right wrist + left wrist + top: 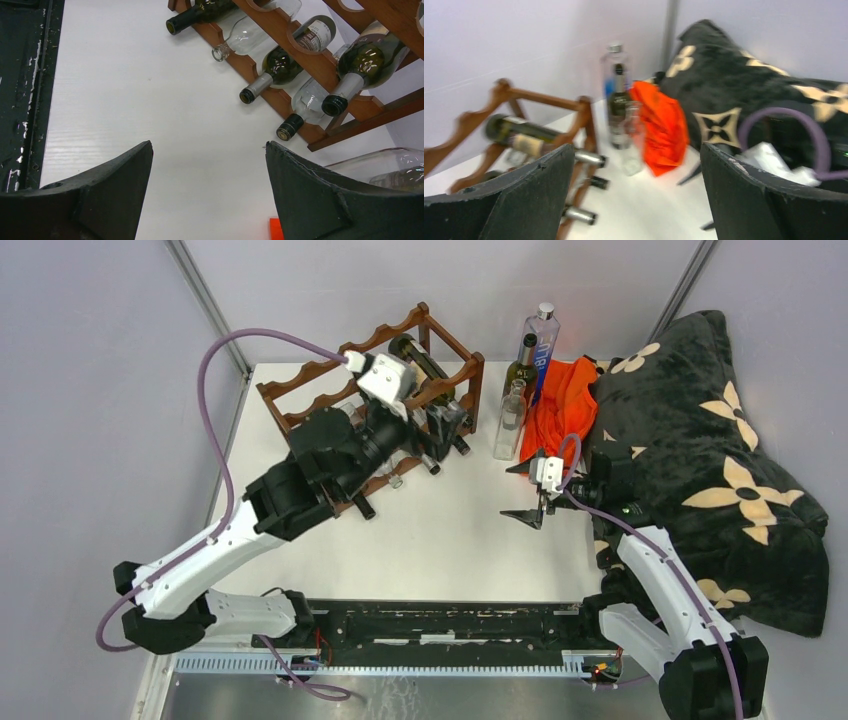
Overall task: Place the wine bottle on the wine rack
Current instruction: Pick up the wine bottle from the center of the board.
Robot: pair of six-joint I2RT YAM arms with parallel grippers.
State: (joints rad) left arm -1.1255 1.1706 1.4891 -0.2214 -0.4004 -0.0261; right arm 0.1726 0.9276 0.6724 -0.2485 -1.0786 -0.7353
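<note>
Work at the wine rack [305,370] looks largely done. A dark wine bottle [509,129] lies on its side in the top tier, and several more bottles [280,65] fill the lower tiers with their necks pointing out over the table [440,540].

The left arm stretches from its base up and over the rack's front. The left gripper [443,422] hangs at the rack's right end, just beside the top-tier bottle, its jaws spread wide and holding nothing. By the look of it, that bottle rests on the rack alone.

Just right of the rack stand three upright bottles: a green wine bottle [520,368], a tall clear one with a blue label [541,340] and a small clear one [510,420]. If the green one counts toward the task, it is not yet racked.

Farther right of the rack, and nearer the arm bases, the right arm is bent at the elbow. The right gripper [527,492] hovers low over bare table, jaws well apart and empty, facing the rack. Beyond it lie an orange cloth [570,405] and a black flowered blanket [700,430].
</note>
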